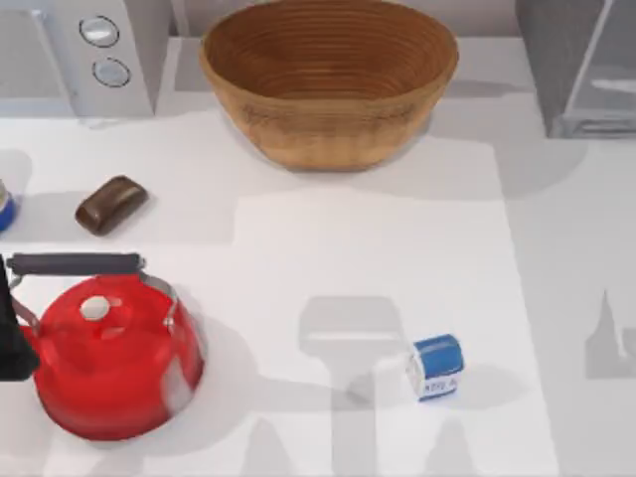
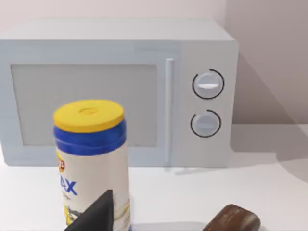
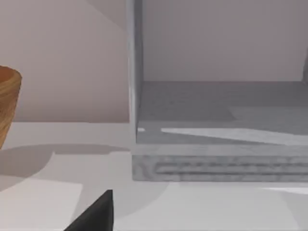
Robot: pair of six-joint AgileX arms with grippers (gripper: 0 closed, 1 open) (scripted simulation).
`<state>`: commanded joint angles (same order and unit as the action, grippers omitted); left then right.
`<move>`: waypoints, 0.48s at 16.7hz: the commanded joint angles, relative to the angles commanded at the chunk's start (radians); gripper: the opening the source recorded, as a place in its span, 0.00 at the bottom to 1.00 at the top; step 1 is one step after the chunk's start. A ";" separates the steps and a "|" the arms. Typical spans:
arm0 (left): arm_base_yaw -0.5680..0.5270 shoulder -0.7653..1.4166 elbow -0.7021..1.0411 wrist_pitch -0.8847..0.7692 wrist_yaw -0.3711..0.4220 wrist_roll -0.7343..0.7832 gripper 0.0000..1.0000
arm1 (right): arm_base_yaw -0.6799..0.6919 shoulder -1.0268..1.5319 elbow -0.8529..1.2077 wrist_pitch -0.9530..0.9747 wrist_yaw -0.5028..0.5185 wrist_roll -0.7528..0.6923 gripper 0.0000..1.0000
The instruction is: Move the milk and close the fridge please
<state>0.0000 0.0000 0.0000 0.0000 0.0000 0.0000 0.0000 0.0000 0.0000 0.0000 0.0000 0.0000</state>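
I cannot tell how either gripper's fingers stand. The milk [image 1: 435, 367] sits upright on the table [image 1: 397, 248], apart from both. My right gripper [image 3: 94, 214] faces the open fridge [image 3: 221, 130]; my left gripper [image 2: 94, 214] faces the microwave [image 2: 120, 91].

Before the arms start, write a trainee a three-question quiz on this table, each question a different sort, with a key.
1. True or false: the small blue-topped white milk carton already stands inside the grey box-shaped fridge.
2. Which thing lies nearest the red kettle? A) woven wicker basket B) brown rounded block C) fridge
3. Fill in: the light-grey microwave has ___ round knobs.

Key: 1 false, the carton stands on the white table, towards the front; the right wrist view shows the fridge's inside open with a bare floor. 2 B. 3 two.
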 joint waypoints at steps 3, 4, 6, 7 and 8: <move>0.000 0.000 0.000 0.000 0.000 0.000 1.00 | 0.014 0.014 0.001 0.014 0.014 0.001 1.00; 0.000 0.000 0.000 0.000 0.000 0.000 1.00 | 0.036 0.036 0.002 0.036 0.036 0.002 1.00; 0.000 0.000 0.000 0.000 0.000 0.000 1.00 | 0.113 0.108 0.005 0.105 0.113 0.003 1.00; 0.000 0.000 0.000 0.000 0.000 0.000 1.00 | 0.168 0.156 0.007 0.151 0.168 0.003 1.00; 0.000 0.000 0.000 0.000 0.000 0.000 1.00 | 0.229 0.208 0.008 0.200 0.230 0.004 1.00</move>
<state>0.0000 0.0000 0.0000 0.0000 0.0000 0.0000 0.2291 0.2079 0.0079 0.1996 0.2298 0.0040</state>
